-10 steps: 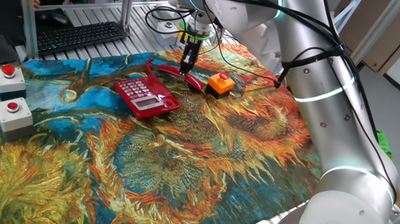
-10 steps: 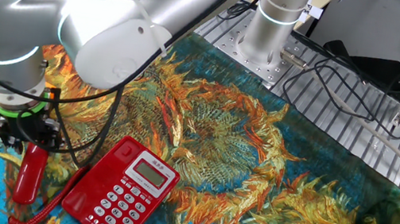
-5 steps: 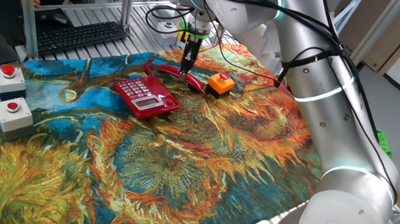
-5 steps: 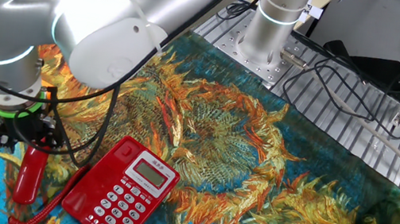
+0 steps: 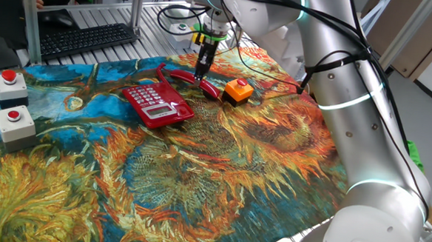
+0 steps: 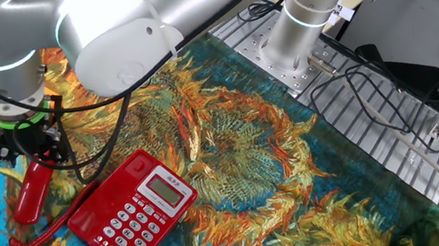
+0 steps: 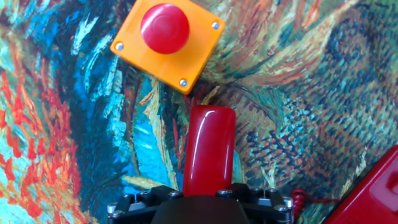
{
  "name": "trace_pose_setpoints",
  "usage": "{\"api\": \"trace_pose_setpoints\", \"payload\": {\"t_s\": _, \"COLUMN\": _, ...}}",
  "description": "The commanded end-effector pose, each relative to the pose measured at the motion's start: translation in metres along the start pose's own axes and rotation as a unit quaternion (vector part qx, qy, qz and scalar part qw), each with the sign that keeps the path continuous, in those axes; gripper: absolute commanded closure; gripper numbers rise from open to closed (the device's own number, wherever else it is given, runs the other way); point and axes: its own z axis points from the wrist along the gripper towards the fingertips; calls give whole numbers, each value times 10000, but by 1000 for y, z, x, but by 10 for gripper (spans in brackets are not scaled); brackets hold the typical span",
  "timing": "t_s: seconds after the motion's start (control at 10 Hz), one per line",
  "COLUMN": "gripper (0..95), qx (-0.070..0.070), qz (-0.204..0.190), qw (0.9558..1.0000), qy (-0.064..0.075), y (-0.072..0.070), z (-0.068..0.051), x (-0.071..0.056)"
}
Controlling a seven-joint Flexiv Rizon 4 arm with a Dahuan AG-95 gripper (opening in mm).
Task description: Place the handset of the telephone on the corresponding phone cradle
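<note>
Sunflower-patterned cloth in blues, oranges and yellows covers the desk (image 5: pixel 198 179), with a keyboard (image 5: pixel 87 39) and slatted metal at the far edge. On this cloth the telephone (image 5: pixel 156 104) lies flat with its grey keys and pale panel facing up, and its cradle is bare, so the task's main step is not yet done.

The handset (image 5: pixel 196 83) lies on the cloth just beside the telephone, off its far side, joined to it by a thin red cord (image 6: pixel 52 229). It rests lengthwise, one rounded end reaching almost to the orange button box (image 5: pixel 237 91), which sits near but apart from it.

The gripper (image 5: pixel 202 74) points straight down over the handset. From the hand view the red bar runs out from under the black gripper body, centred beneath it, which suggests the arm has lined itself up across the bar's narrow width, where two fingers can span it. The fingertips are not clearly visible in any view, yet the jaws appear to stand apart rather than clamped; the handset lies flat on the cloth and shows no sign of being lifted.

In my judgement this is the moment just ahead of a grasp: the gripper sits low around or directly above the bar's middle part, a sensible spot because a hold near the centre keeps the long piece level when it is carried across to the cradle. The cord could drag on the telephone during that carry.
</note>
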Motion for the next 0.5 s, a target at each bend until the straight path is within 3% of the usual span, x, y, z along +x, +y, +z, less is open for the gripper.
{"api": "trace_pose_setpoints", "payload": {"t_s": 0.1, "gripper": 190, "qx": 94, "qz": -1575, "qw": 9875, "qy": 50, "y": 3, "z": -9, "x": 3}}
{"api": "trace_pose_setpoints", "payload": {"t_s": 0.2, "gripper": 190, "qx": 173, "qz": -2445, "qw": 9694, "qy": 148, "y": 5, "z": -17, "x": 7}}
{"api": "trace_pose_setpoints", "payload": {"t_s": 0.3, "gripper": 190, "qx": 175, "qz": -3550, "qw": 9346, "qy": 156, "y": 4, "z": -22, "x": 8}}
{"api": "trace_pose_setpoints", "payload": {"t_s": 0.4, "gripper": 190, "qx": 161, "qz": -4264, "qw": 9042, "qy": 166, "y": 2, "z": -24, "x": 9}}
{"api": "trace_pose_setpoints", "payload": {"t_s": 0.5, "gripper": 190, "qx": 131, "qz": -4945, "qw": 8690, "qy": 122, "y": 2, "z": -25, "x": 9}}
